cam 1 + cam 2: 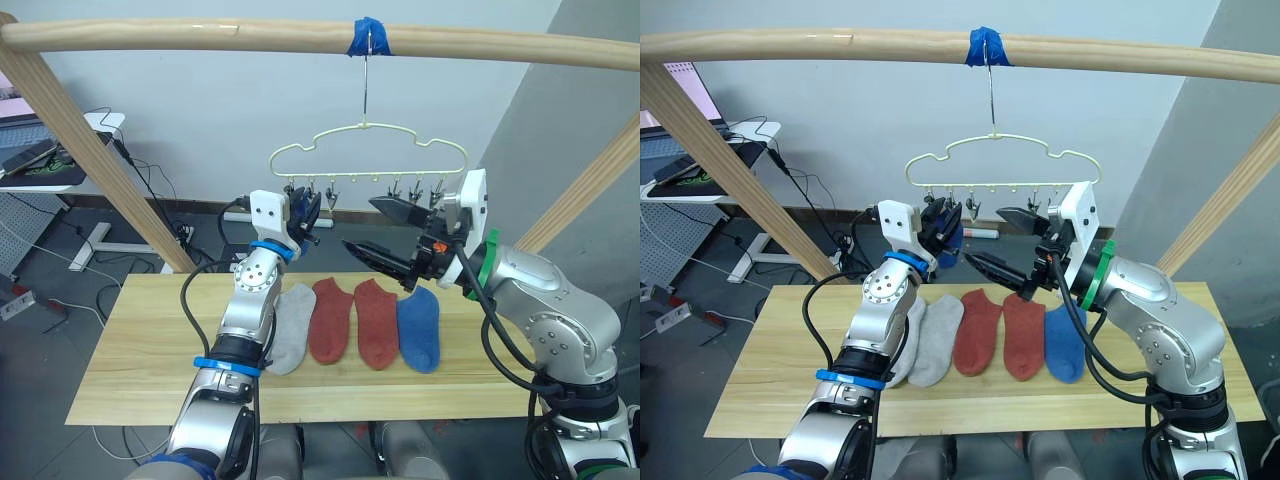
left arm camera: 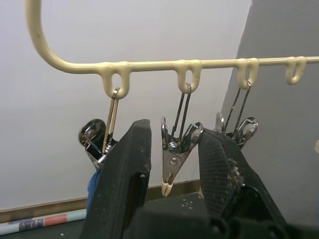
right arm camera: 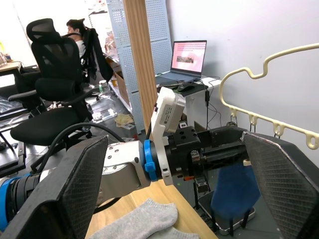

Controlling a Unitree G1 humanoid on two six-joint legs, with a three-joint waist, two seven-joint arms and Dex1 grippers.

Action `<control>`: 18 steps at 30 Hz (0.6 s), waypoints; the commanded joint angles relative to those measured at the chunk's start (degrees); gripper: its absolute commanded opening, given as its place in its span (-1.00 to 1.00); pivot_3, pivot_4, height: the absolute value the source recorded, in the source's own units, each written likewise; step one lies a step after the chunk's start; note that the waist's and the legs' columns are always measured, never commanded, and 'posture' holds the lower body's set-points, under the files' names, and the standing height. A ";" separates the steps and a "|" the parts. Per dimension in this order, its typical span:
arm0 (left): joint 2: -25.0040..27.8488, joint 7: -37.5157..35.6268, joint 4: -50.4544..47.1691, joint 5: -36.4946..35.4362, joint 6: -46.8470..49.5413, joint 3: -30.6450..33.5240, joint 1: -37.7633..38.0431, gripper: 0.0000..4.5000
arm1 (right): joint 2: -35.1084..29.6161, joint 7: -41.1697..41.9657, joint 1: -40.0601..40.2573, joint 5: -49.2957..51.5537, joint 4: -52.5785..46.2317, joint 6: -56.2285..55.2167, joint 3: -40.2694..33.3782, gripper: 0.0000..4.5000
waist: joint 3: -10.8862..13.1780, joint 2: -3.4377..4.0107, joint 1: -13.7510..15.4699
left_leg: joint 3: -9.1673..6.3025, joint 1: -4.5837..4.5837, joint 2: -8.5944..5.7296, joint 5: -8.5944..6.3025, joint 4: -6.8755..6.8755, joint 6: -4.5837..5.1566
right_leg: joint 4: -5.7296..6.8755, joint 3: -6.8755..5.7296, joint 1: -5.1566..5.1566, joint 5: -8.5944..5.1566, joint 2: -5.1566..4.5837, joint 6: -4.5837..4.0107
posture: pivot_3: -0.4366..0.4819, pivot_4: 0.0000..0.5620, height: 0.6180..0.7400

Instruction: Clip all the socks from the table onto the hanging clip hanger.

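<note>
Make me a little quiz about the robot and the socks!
1. Pick one: how many socks lie on the table? A three, B five, C six.
2. True or false: the right hand is holding a sock.
3. Fill the gap: the clip hanger hangs from the wooden beam where ___ tape is wrapped.

Key: 1 B. 2 False, it is open and holds nothing. 3 blue.
</note>
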 commanded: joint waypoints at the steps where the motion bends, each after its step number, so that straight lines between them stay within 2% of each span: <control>1: -0.15 0.04 -0.11 0.45 -1.93 0.41 -1.54 -0.26 | -0.27 -0.26 -1.36 1.53 -2.34 -0.79 -1.43 1.00 | 0.00 0.00 -0.03 | 0.00 0.00 0.00 0.00 0.05 0.00 | 0.00 0.01 0.02 0.03 0.00 0.02 | -0.42 -0.45 1.00; 17: -0.20 -0.06 2.59 0.61 -3.23 0.43 -3.01 -0.26 | -0.63 -0.74 -1.20 1.40 -2.37 -0.88 -1.43 1.00 | 0.00 0.00 -0.42 | 0.00 0.01 0.00 0.00 0.15 0.00 | -0.01 0.03 0.07 0.11 0.02 0.07 | -0.43 -0.44 1.00; 18: -0.19 -0.11 2.73 0.56 -3.36 0.46 -3.11 -0.34 | -0.66 -0.77 -1.15 1.41 -2.39 -0.85 -1.41 1.00 | 0.00 0.00 -0.46 | 0.00 0.00 0.00 0.00 0.16 0.00 | -0.01 0.03 0.07 0.11 0.02 0.07 | -0.42 -0.44 1.00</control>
